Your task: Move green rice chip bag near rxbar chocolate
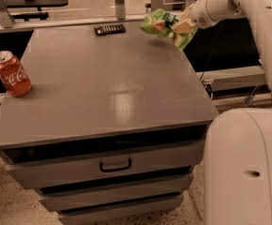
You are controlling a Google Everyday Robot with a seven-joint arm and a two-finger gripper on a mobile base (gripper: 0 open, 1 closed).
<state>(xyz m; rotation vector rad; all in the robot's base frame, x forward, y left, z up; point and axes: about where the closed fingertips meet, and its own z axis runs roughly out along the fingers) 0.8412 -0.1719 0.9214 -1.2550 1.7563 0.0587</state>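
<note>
Gripper (185,24) is clamped on one end of the green rice chip bag (160,23), which hangs above the table's (117,93) far corner; rxbar chocolate (109,29) lies near, not touching. Pouch judged light, soft, crinkly; an edge pinch suits it, since a mid-body squeeze risks crushing the chips.

Glossy cream-white arm (222,3), smooth rounded tube links, no cables showing. Bulky rounded white base shell (234,139), one small dark oval hole (252,174). Tan gripper (185,25) above tabletop (112,69) far right corner.
</note>
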